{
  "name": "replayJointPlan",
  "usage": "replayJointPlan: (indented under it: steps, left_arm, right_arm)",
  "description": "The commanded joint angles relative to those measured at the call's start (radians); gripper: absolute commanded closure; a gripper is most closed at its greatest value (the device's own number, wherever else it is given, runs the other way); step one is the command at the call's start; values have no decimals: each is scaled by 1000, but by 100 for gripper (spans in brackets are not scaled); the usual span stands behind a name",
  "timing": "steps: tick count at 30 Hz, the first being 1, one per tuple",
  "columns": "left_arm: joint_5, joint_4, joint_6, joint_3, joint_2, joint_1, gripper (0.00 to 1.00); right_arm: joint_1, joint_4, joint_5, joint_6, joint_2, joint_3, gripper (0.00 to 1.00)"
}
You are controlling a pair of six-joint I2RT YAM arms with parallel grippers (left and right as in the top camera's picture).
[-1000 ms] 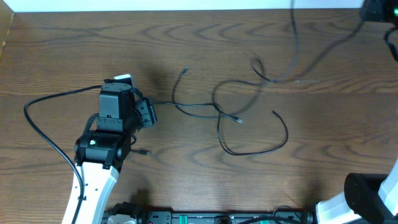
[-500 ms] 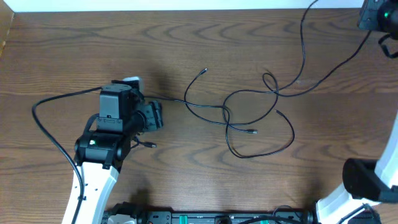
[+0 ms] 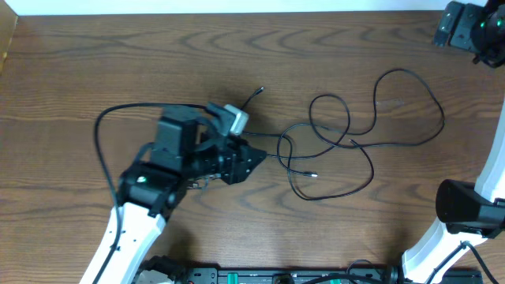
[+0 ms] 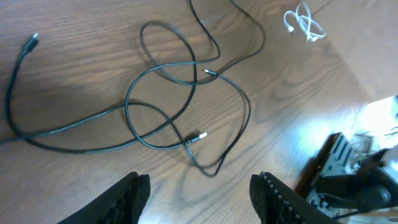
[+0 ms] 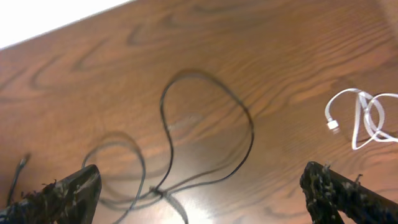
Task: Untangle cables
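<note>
The brown wood-grain table (image 3: 79, 63) fills the overhead view. Nearest, the left gripper (image 3: 249, 161) sits over the middle of the table. Its fingers are spread with nothing between them, and it points at the black cables (image 3: 350, 142) just beyond. These lie flat in crossing loops from the centre toward the right, their plug ends loose. A short white cable (image 5: 364, 117) lies coiled by itself, well apart from them. At the far right corner the right gripper (image 5: 200, 173) is held above the table, its fingers wide apart and empty. A white strip of wall (image 3: 237, 6) borders the far edge.
</note>
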Motion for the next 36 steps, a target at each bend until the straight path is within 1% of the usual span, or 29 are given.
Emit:
replayJointPlan:
  steps: [1,3,8,13,16,18,20,27,30,33,36]
  left_arm:
    - [-233,28,-86,4,62,-74,43]
    - [-285,57,-117,4,107,-114,44]
    - [-322,166,-220,4,251,-201,49]
    - [-394,248,-361,4,377,-255,59]
    - [-397,278,-466,4,429,-268,62]
    - [-404,281,-534,4,456,-278,62]
    - [-403,281,-571,4,481,-292,61]
    - [-404,322,-587,4,524,-377,50]
    - [-404,340,-591,4,524,-411,49]
    - [-403,339,-638,4,524,-429,50]
    - [-406,343,-642,4,524,-452,50]
  right_arm:
    - [-1,-30,-74,-36,-10,2,1]
    - [0,-48,-86,-35,-13,2,1]
    - [0,-89,-140,-35,-21,2,1]
    - [0,-113,-144,-35,-25,2,1]
    - [0,-114,-144,-35,-25,2,1]
    - [0,-114,-144,-35,-25,2,1]
    - [0,-114,-144,-35,-25,2,1]
    - [0,-114,-144,-35,-25,2,1]
    - [0,-114,-144,-35,-25,2,1]
    - [0,-115,-144,-35,-25,2,1]
    - [0,-115,-144,-35,-25,2,1]
